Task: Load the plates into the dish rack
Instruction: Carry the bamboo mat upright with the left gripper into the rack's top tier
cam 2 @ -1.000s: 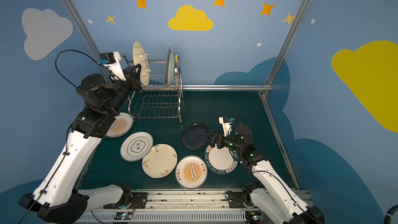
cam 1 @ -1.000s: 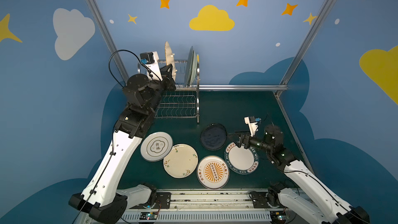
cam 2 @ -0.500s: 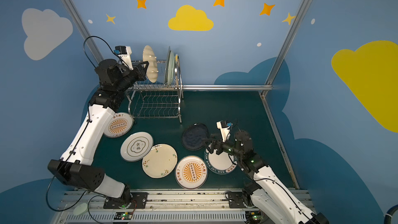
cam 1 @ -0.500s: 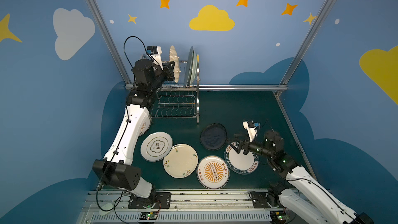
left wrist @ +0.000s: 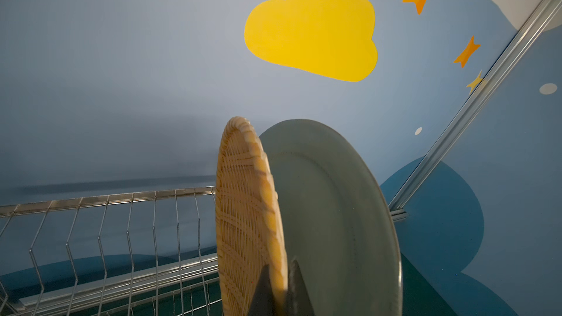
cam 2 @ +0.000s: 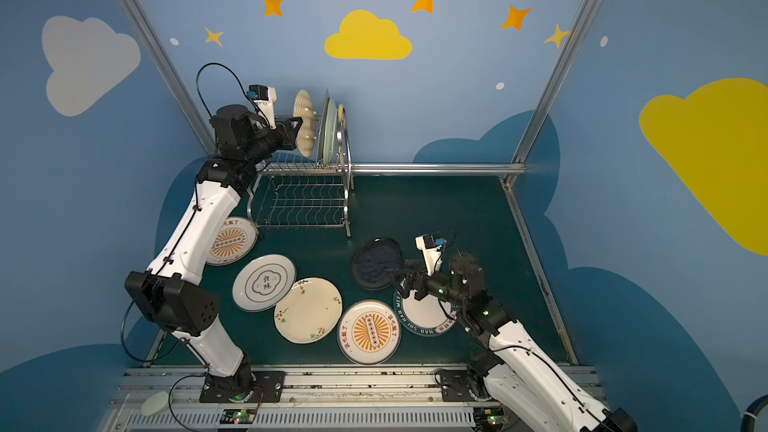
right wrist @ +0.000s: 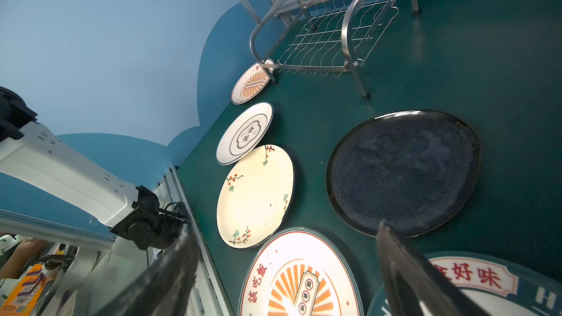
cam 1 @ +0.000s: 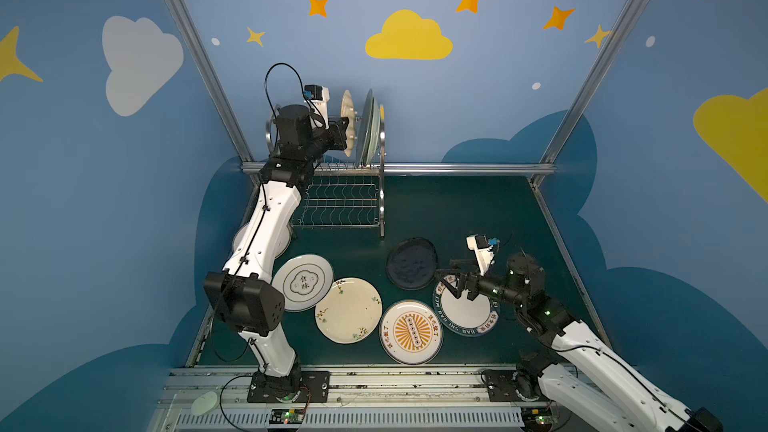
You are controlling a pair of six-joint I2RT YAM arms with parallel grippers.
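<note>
Carried rightward along the upper tier since a second ago, the yellow woven-look plate (cam 1: 347, 108) is now held upright just beside the pale green plates (cam 1: 368, 126), its rim clamped between the closed fingers of the left gripper (left wrist: 280, 272). The dish rack (cam 1: 381, 201) is set at the bench's back left corner. Over the teal-rimmed plate (cam 1: 465, 309), lettered "好味" and "HAO WEI", toward the front edge, the right gripper (cam 1: 445, 270) is held with fingers wide apart. "食味" is read on the cloud-emblem plate (cam 1: 303, 282).

Woven plate (cam 2: 303, 116) in left claw (cam 2: 296, 135)
</note>
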